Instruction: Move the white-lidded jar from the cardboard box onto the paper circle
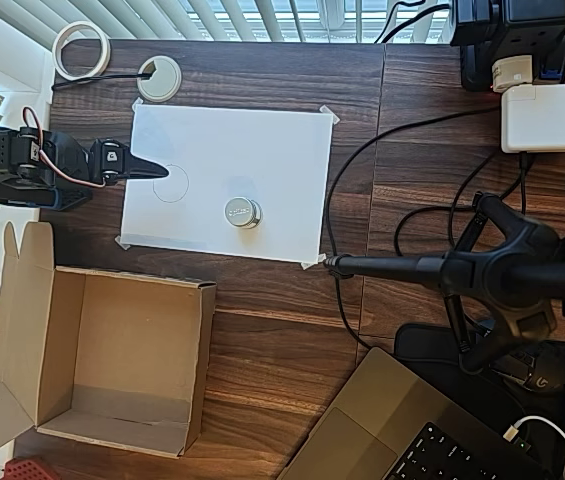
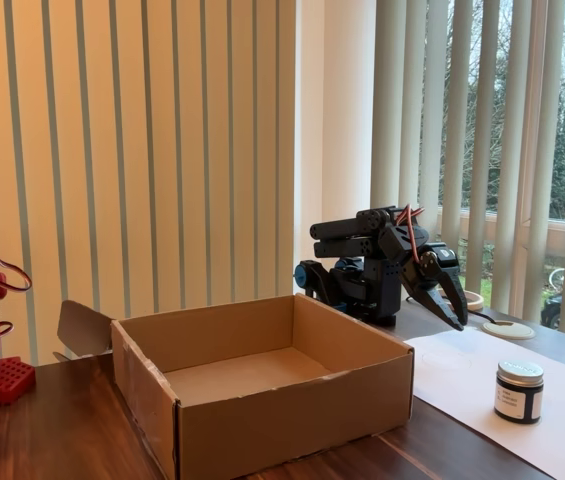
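Tool (image 1: 158, 171) closed, holding nothing, fingers together in a dark point over the left part of the white paper sheet (image 1: 262, 160); in the fixed view the tool (image 2: 454, 318) hangs above the sheet, touching nothing. One white-lidded jar (image 1: 242, 212) stands upright on the sheet, right of the tool and apart from it; dark body with a pale label in the fixed view (image 2: 519, 391), lettering too small to read. One larger pencilled circle (image 1: 170, 184) just beside the tool tip; whether the jar covers the paper circle, cannot tell. One cardboard box (image 1: 112, 360), open, on the table (image 1: 282, 330).
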